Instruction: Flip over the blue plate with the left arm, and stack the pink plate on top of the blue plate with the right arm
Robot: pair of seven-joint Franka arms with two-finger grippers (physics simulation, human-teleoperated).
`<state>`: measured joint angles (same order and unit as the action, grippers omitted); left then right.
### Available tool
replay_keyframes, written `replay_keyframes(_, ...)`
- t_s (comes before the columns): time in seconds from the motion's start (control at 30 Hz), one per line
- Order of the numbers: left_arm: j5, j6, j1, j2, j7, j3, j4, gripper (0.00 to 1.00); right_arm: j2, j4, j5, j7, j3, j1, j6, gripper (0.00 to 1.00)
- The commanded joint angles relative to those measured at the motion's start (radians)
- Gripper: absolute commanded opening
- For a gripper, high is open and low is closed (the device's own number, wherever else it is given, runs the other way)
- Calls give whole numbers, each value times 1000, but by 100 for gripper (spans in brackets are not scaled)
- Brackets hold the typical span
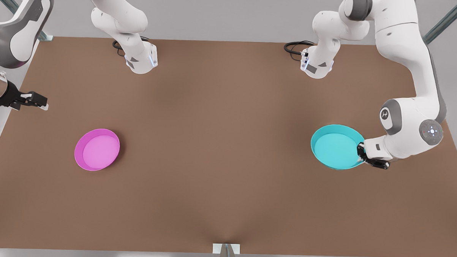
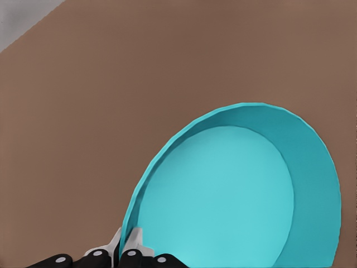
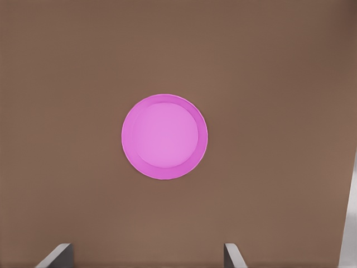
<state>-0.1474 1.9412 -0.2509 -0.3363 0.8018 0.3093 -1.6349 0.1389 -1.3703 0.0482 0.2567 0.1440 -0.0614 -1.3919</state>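
Already in the front view, the left gripper (image 1: 364, 156) grasps the blue plate (image 1: 336, 147) near the worktop's right edge; the pink plate (image 1: 97, 149) lies flat towards the left edge, beyond the waiting right gripper (image 1: 39, 102). From the left wrist, its fingers (image 2: 131, 245) pinch the rim thinly, so the plate could slip mid-flip. From the right wrist, the right gripper's fingers (image 3: 56, 257) stand spread.

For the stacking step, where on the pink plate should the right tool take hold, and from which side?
The pink plate lies flat and open side up on the table, so only its low raised rim gives a hold. I would pinch the rim, one finger inside and one outside, probably on the edge toward the front view's left, nearest the right tool. The left tool grips the blue plate that way.
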Motion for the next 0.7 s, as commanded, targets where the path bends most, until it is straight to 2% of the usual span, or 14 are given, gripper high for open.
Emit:
replay_keyframes(0.0,-3,-59,-30,-19,-539,2,69,21,-1,0,-1,1,2,-2,1,100)
replay_keyframes(0.03,2,-114,-37,-49,-624,-1,157,21,1,0,-2,1,2,-2,1,100)
replay_keyframes(0.17,6,-133,-186,-89,-993,1,283,21,5,0,-2,1,3,-5,1,100)
replay_keyframes(0.27,58,-114,-283,-216,-1301,7,447,21,7,-1,-4,1,3,-6,2,100)
replay_keyframes(0.3,62,-64,-356,-257,-1371,58,466,21,7,-1,-7,1,5,-8,1,100)
replay_keyframes(0.4,58,67,-580,-323,-1397,316,469,21,11,-1,-8,1,5,-8,1,100)
replay_keyframes(0.47,58,81,-694,-363,-1457,424,475,21,11,-1,-8,1,5,-9,1,100)
replay_keyframes(0.53,60,84,-752,-391,-1458,464,492,21,15,-1,-10,1,5,-12,2,100)
replay_keyframes(0.6,58,124,-863,-474,-1480,597,491,21,15,-1,-10,1,5,-14,1,100)
replay_keyframes(0.67,62,159,-944,-536,-1475,677,481,21,15,-1,-10,1,6,-14,2,100)
